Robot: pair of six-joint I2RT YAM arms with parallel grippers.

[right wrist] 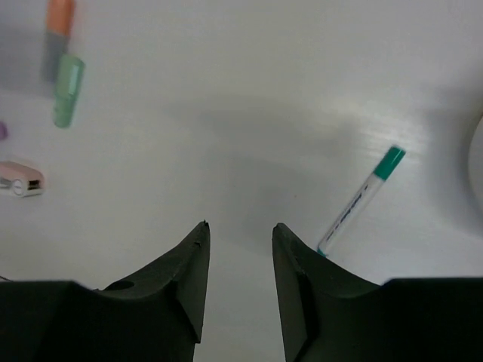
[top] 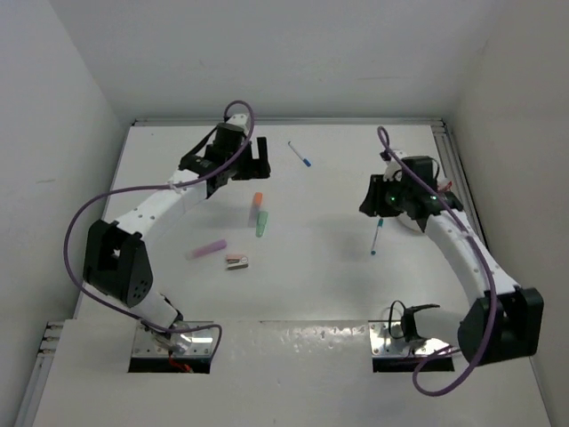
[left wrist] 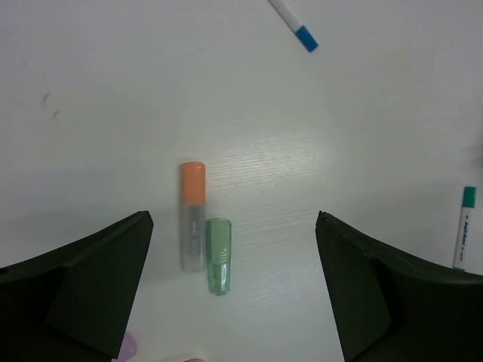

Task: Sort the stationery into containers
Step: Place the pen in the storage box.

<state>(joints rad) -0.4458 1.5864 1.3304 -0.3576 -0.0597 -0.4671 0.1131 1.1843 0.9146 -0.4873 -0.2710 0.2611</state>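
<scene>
My left gripper (top: 256, 153) is wide open and empty (left wrist: 232, 220), held above the table behind the highlighters. An orange-capped highlighter (top: 257, 203) (left wrist: 193, 214) and a green highlighter (top: 262, 223) (left wrist: 219, 256) lie side by side. A pink highlighter (top: 209, 249) and a pinkish-brown block (top: 236, 261) (right wrist: 21, 179) lie nearer. A blue-capped pen (top: 300, 155) (left wrist: 294, 24) lies at the back. My right gripper (top: 377, 203) is open and empty (right wrist: 240, 226), just left of a teal-capped pen (top: 376, 237) (right wrist: 361, 199). The white tub (top: 409, 221) is mostly hidden by the right arm.
White walls close in the table on the left, back and right. The tub's rim (right wrist: 478, 158) shows at the right edge of the right wrist view. Both arm bases are bolted at the near edge.
</scene>
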